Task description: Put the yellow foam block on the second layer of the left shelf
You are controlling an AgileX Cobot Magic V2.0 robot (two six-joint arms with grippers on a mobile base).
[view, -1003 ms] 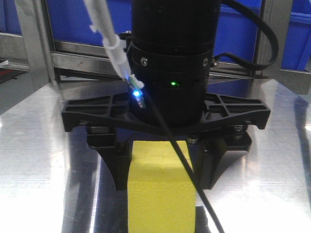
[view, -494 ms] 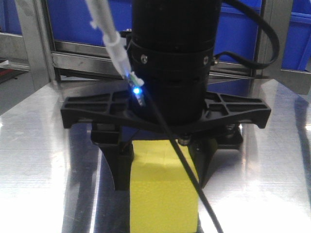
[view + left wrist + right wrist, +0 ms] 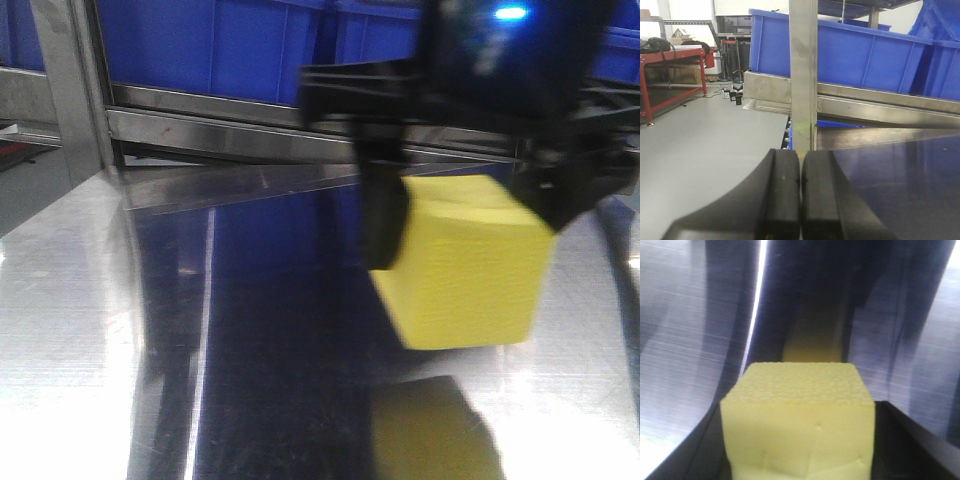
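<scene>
Brushed-metal tabletop (image 3: 80,300) lies below your right pincer (image 3: 470,215), clenched on the bright yellow cube-shaped foam block (image 3: 465,275) hanging clear between its jaws, so carry it level without squeezing harder; your left pincer (image 3: 800,195) sits clenched, empty.

No text, label, brand or number can be read in any of the 3 views. The yellow foam block (image 3: 470,265) shows only plain textured faces. The blue bins (image 3: 840,55) at 12 o'clock in the left wrist view show plain blue walls (small clutter at 10 o'clock is too small to tell).
</scene>
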